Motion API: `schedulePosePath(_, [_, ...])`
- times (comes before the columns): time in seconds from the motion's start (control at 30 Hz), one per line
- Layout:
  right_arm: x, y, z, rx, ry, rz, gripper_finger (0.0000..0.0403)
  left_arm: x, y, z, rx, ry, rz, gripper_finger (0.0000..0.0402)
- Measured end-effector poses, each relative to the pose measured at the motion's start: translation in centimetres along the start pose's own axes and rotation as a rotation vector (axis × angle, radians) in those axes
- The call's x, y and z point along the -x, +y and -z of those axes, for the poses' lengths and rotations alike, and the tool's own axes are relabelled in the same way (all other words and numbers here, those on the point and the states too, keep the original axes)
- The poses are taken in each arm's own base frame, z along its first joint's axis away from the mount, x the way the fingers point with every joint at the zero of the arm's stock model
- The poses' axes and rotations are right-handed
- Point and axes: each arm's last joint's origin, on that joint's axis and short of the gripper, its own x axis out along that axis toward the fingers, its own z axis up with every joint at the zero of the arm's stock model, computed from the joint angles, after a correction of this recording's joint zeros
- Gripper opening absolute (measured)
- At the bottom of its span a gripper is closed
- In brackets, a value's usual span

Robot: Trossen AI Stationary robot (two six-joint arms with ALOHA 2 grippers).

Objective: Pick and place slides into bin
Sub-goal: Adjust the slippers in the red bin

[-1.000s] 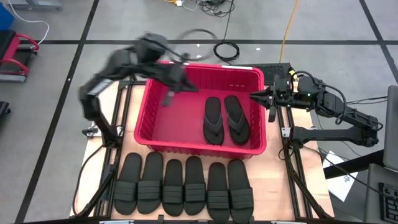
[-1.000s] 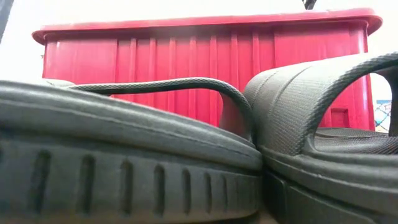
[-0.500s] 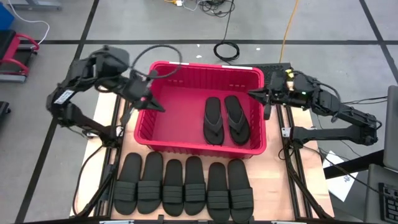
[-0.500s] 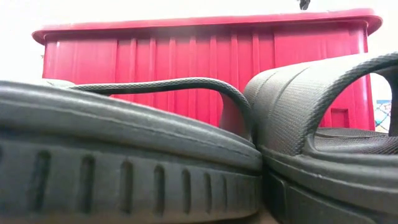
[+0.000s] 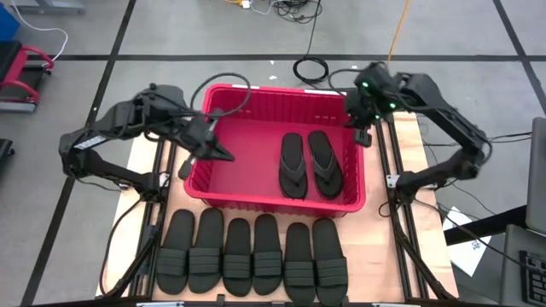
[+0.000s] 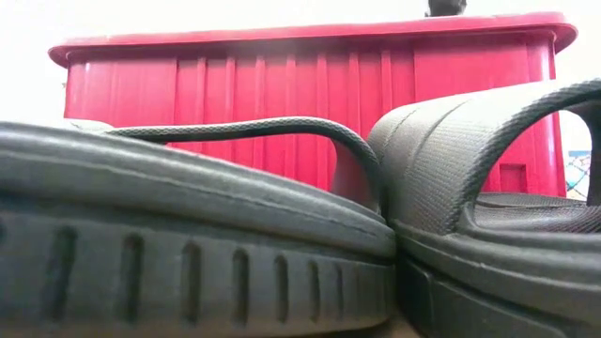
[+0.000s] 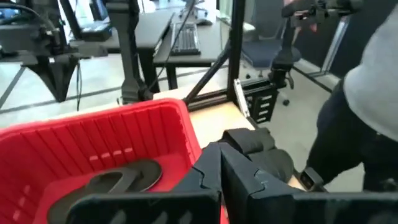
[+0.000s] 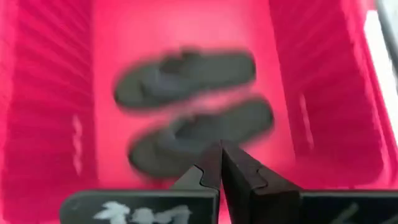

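Slides: two thong flip-flops (image 5: 310, 164) lie side by side, soles down, on the floor of the red bin (image 5: 256, 181), toward the bin's right half, while its left half is bare. Six wide-strap slides (image 5: 252, 252) sit in a tight row on the wooden table (image 5: 375, 247) just in front of the bin's near wall, touching one another; the low view looks across two of them at the bin's ribbed side. No brand, label or writing can be read on the slides or the bin.

Over the bin's left rim hangs the left gripper (image 5: 220, 153), its fingers pressed together and holding nothing. At the bin's far right corner, above the rim, is the right gripper (image 5: 362, 136), fingers likewise closed and empty, looking down on the two flip-flops. Beyond the bin's right side, the left wrist view shows a person (image 7: 367, 106) in grey and dark clothing standing by the table.
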Motion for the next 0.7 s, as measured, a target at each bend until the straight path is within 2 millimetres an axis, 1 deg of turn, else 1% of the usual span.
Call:
schedulePosePath(0.1, [-1.3,-2.1,-0.7,-0.046,0.091,0.01,0.0,-0.6,0.3,0.5,0.006,-0.016,-0.003,0.0])
schedulePosePath(0.17, [-3.0,-3.2,-1.4,-0.092,0.11,-0.024,0.0,-1.1,0.5,0.6,-0.005,-0.034,-0.004,0.0])
schedulePosePath(0.23, [-4.7,-3.6,-2.1,-0.128,0.112,-0.09,0.0,-1.4,0.7,0.7,-0.016,-0.054,-0.004,0.0001])
schedulePosePath(0.37, [-8.4,-3.2,-3.1,-0.11,0.208,-0.183,0.0001,-1.6,0.8,0.7,-0.03,-0.071,-0.008,0.0001])
schedulePosePath(0.47, [-11.1,-2.5,-3.6,-0.085,0.3,-0.181,0.0018,-1.6,0.8,0.7,-0.03,-0.072,-0.008,0.0002])
schedulePosePath(0.57, [-13.2,-1.6,-3.6,-0.061,0.369,-0.157,0.0056,-1.6,0.8,0.7,-0.03,-0.072,-0.008,0.0001])
schedulePosePath(0.7, [-15.9,-0.6,-3.7,-0.065,0.375,-0.16,0.0125,-1.6,0.8,0.7,-0.03,-0.071,-0.008,0.0003])
